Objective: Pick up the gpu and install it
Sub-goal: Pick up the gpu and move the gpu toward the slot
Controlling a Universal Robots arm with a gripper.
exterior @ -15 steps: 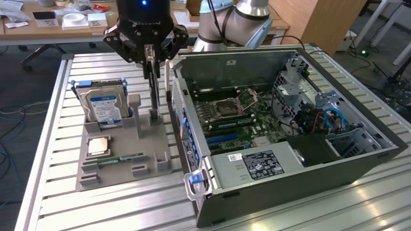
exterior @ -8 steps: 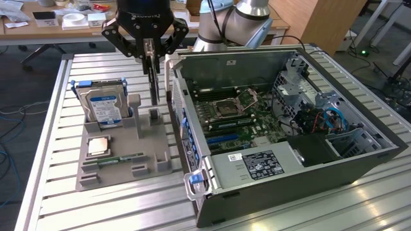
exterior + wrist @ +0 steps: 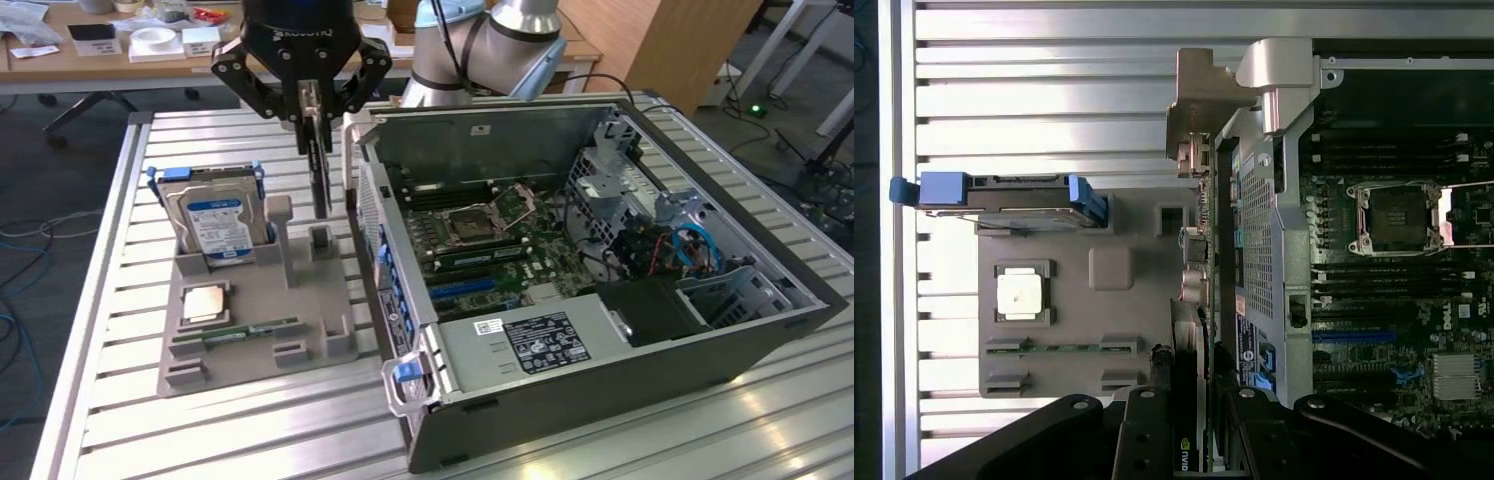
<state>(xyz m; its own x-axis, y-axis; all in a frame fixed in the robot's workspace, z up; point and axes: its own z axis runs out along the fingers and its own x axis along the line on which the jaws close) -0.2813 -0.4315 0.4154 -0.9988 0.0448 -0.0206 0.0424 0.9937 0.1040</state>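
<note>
Slatted table (image 3: 200,430) — pincer (image 3: 311,108) clamps the gpu (image 3: 320,170) edge-on, clear above tray (image 3: 240,372), beside case (image 3: 667,345).

gpu (image 3: 318,170) bracket bare metal; tray (image 3: 247,350) matt, probably plastic; table (image 3: 160,440) ribbed metal

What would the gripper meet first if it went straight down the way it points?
Probably the slotted stand on the grey tray, which the gpu held on edge in the gripper would touch first; depth beside the computer case is unclear.

gripper (image 3: 1192,354): clamped on gpu (image 3: 1186,440) | gpu: edge-on, between gray tray (image 3: 1134,300) and open computer case (image 3: 1279,250)
</note>
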